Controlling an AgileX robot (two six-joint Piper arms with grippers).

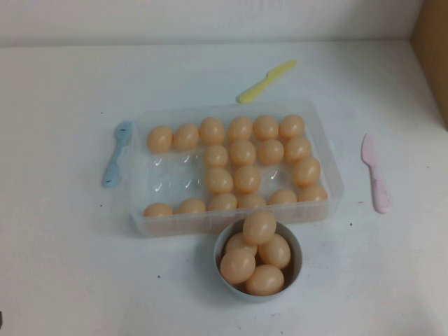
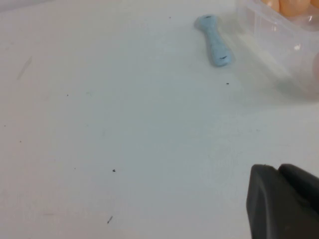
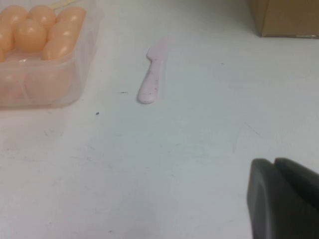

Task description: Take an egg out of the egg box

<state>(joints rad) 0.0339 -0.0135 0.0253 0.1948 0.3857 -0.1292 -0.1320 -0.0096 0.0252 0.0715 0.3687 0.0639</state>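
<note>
Eggs are sitting heaped in a bowl (image 1: 295, 260) just in front of the egg box (image 1: 140, 210) on the table (image 1: 70, 280), while the left pincer (image 2: 281, 204) and right pincer (image 3: 284, 199) are hovering well away from that box, closed and empty.

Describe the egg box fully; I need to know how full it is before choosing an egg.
The egg box is a shallow, clear plastic tray with rounded corners and moulded cups, lying flat at mid-table. Peach-orange eggs fill most cups; a patch at its left-middle is bare. A blue utensil lies beside its left wall, and a bowl of eggs sits against its near wall. Neither the left gripper nor the right gripper is near it.
</note>
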